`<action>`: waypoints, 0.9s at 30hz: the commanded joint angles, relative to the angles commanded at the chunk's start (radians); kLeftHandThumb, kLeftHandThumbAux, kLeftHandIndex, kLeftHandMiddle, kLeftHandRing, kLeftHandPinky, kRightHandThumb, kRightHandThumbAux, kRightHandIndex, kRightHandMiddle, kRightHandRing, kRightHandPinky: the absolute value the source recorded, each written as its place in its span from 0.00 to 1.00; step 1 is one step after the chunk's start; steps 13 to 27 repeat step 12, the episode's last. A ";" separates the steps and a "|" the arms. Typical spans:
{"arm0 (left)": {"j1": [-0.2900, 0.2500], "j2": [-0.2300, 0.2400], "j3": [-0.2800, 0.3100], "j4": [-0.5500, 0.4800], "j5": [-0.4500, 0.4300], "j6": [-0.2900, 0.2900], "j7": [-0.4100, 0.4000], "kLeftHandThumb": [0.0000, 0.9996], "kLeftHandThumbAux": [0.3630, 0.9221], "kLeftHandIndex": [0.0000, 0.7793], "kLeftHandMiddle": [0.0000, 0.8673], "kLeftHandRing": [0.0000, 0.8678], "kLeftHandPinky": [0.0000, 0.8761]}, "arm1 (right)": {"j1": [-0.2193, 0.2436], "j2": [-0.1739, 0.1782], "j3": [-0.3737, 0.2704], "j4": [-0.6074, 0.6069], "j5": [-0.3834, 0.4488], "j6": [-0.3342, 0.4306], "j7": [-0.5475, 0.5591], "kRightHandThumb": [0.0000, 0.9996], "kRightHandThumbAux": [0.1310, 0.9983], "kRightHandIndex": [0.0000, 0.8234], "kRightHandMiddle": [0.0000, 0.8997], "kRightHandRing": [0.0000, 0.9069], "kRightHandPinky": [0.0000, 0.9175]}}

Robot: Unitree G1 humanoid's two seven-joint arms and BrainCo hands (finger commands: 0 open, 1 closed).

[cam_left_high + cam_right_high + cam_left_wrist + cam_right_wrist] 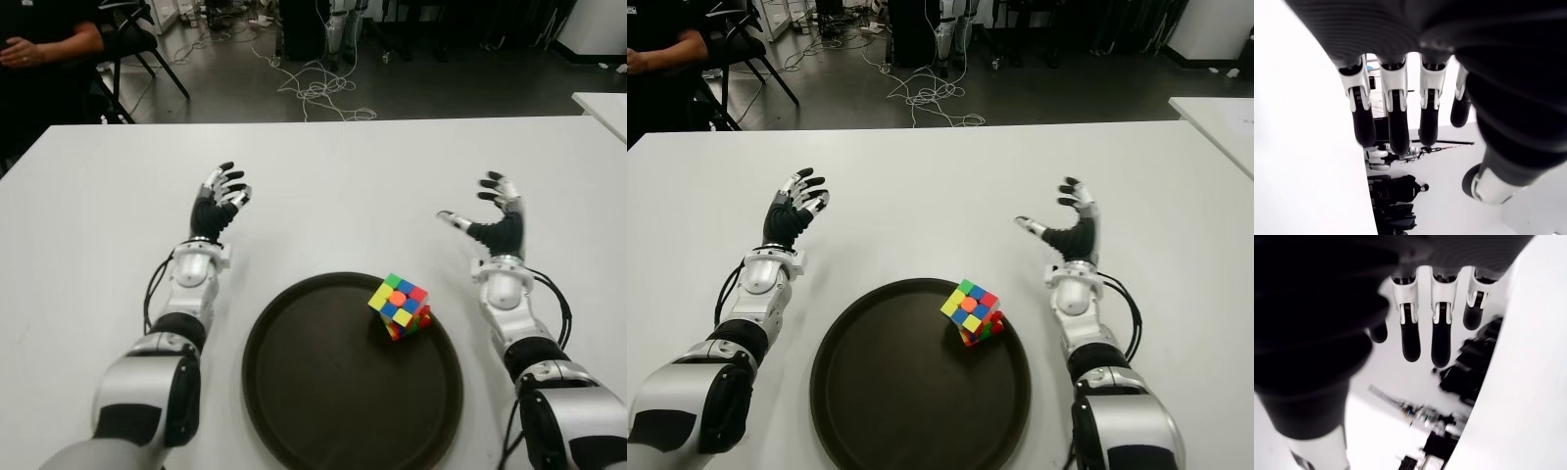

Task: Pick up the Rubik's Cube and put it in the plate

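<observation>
The Rubik's Cube (400,305) sits flat on one face, turned at an angle, inside the dark round plate (323,392), near the plate's far right rim. My right hand (487,223) is open, fingers spread, over the white table just beyond and to the right of the plate, apart from the cube. My left hand (217,203) is open too, fingers extended, over the table to the far left of the plate. Both wrist views show straight fingers (1396,122) with nothing between them; the same holds for the right fingers (1442,333).
The white table (343,176) stretches around the plate. A person in dark clothes (39,49) sits beyond the far left corner beside a black chair (137,44). Cables (318,88) lie on the floor behind. Another white table's corner (602,103) shows at the right.
</observation>
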 joint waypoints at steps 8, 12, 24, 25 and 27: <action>0.009 0.003 -0.006 0.001 0.003 0.007 0.001 0.20 0.61 0.19 0.25 0.24 0.23 | 0.025 0.026 -0.036 -0.036 0.060 0.027 0.052 0.16 0.88 0.27 0.31 0.29 0.28; 0.013 0.006 -0.014 0.001 0.011 0.001 0.000 0.20 0.61 0.19 0.25 0.24 0.24 | 0.028 0.030 -0.036 -0.034 0.058 0.031 0.058 0.16 0.86 0.27 0.31 0.30 0.30; 0.013 0.006 -0.014 0.001 0.011 0.001 0.000 0.20 0.61 0.19 0.25 0.24 0.24 | 0.028 0.030 -0.036 -0.034 0.058 0.031 0.058 0.16 0.86 0.27 0.31 0.30 0.30; 0.013 0.006 -0.014 0.001 0.011 0.001 0.000 0.20 0.61 0.19 0.25 0.24 0.24 | 0.028 0.030 -0.036 -0.034 0.058 0.031 0.058 0.16 0.86 0.27 0.31 0.30 0.30; 0.013 0.006 -0.014 0.001 0.011 0.001 0.000 0.20 0.61 0.19 0.25 0.24 0.24 | 0.028 0.030 -0.036 -0.034 0.058 0.031 0.058 0.16 0.86 0.27 0.31 0.30 0.30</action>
